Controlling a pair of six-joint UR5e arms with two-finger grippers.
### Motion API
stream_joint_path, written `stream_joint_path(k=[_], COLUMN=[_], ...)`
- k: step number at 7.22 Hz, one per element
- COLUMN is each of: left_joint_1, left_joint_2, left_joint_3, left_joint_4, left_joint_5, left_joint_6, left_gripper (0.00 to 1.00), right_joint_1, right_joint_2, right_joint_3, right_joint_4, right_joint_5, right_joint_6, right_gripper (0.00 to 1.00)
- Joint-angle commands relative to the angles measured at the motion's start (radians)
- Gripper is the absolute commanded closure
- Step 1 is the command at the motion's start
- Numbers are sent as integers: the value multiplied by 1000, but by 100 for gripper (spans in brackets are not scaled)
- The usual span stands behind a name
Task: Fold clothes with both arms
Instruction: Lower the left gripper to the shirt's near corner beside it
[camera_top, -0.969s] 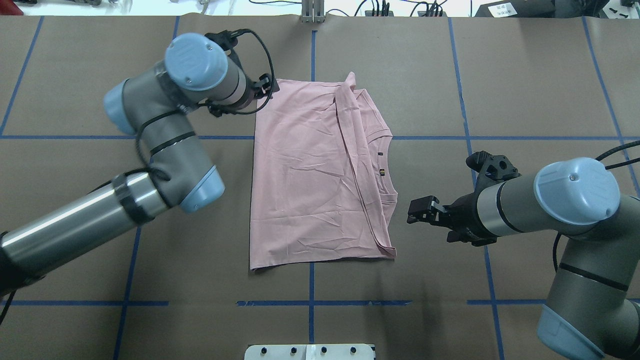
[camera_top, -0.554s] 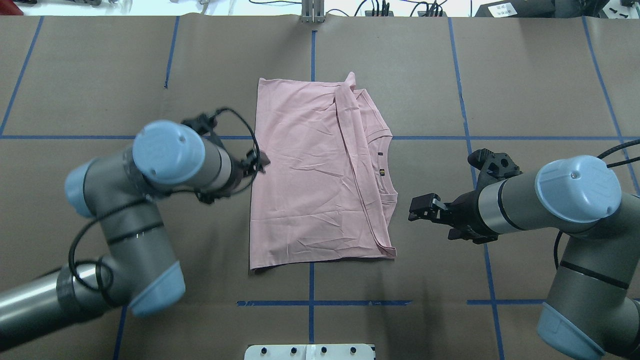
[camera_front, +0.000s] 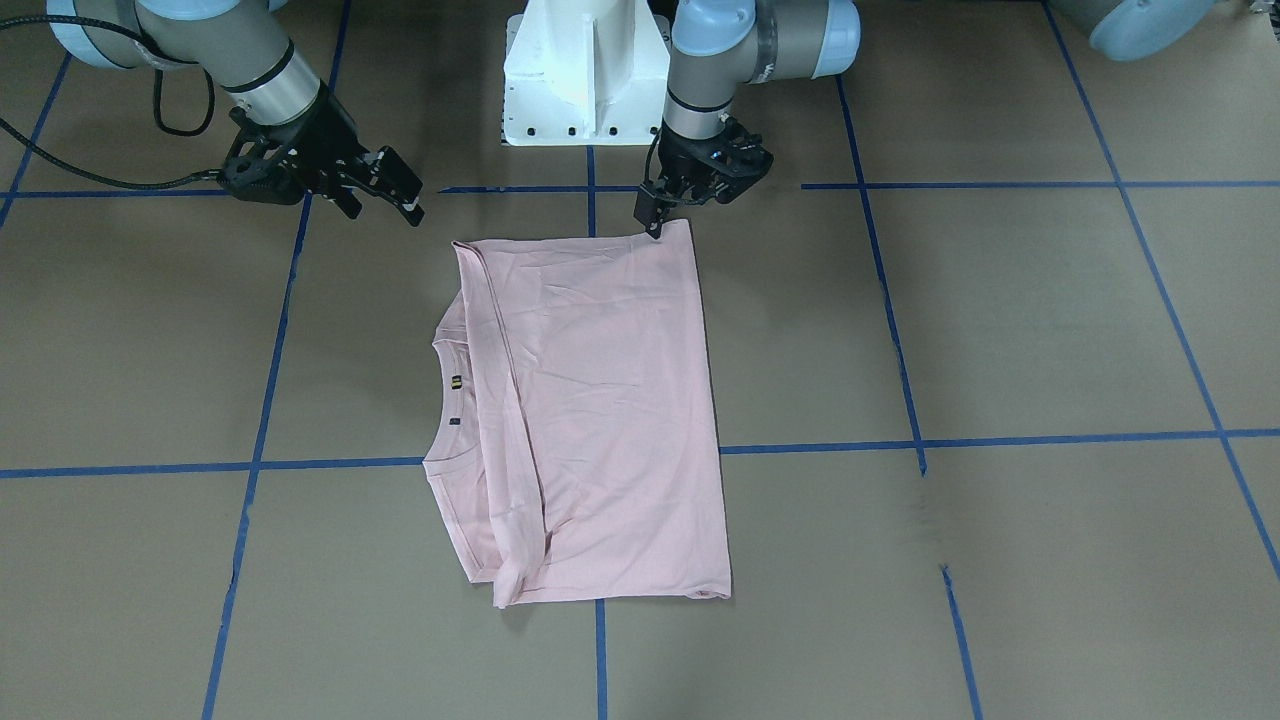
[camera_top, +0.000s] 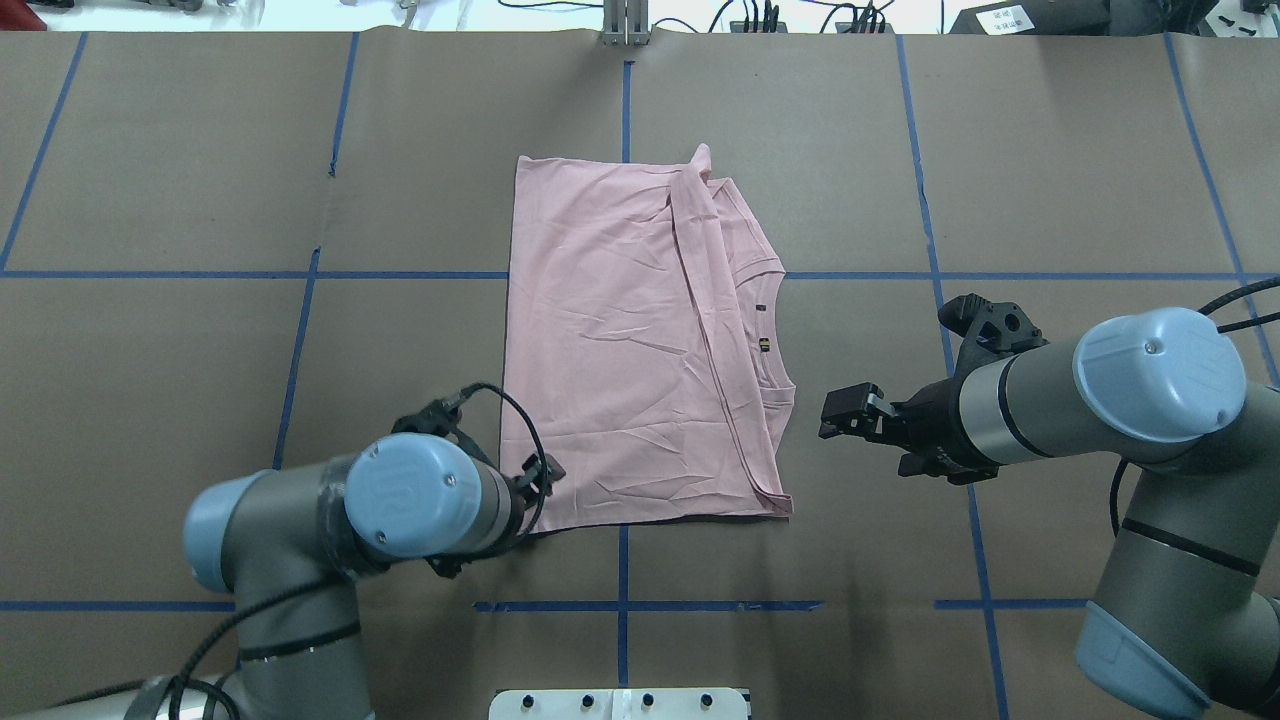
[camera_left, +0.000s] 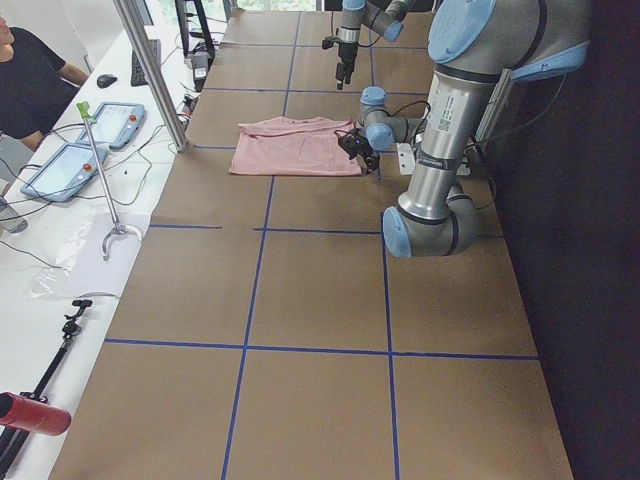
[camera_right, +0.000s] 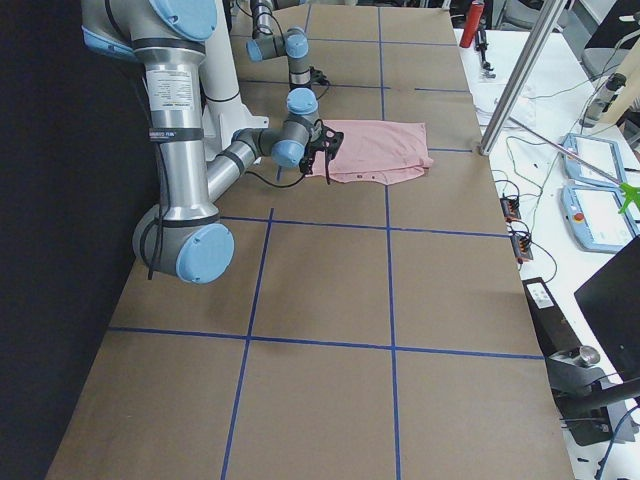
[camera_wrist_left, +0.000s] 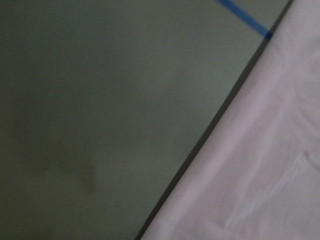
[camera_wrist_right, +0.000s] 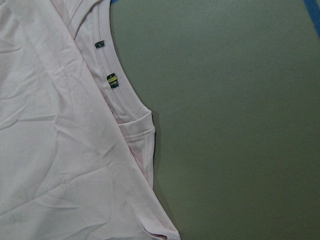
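The left gripper (camera_top: 545, 472) is now set at the T-shirt's (camera_top: 620, 350) near left corner, moved from its far corner; its opening cannot be judged. The T-shirt is left flat on the table (camera_top: 150, 150), apparently awaiting another fold.

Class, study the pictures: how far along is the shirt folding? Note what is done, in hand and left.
Done: the T-shirt lies flat with the hem end folded up over the body, its collar peeking out. In hand: the left pincer sits at the shirt's near corner, grip unclear; the right pincer hovers open beside the collar, apart from it. Left: probably the remaining folds.
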Motion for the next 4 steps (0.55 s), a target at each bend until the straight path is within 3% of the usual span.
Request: stream_joint_path(k=[1, 4], left_joint_1=[8, -6], left_joint_2=[-1, 0], left_joint_3=[11, 34], left_joint_4=[1, 1], left_joint_5=[32, 35], left_joint_6=[-12, -11], left_gripper=[0, 8], right_joint_1=[3, 5], right_joint_2=[1, 1], right_joint_3=[0, 1], right_joint_4=[0, 0], right_joint_5=[0, 0], right_joint_6=[0, 1], right_gripper=[0, 0])
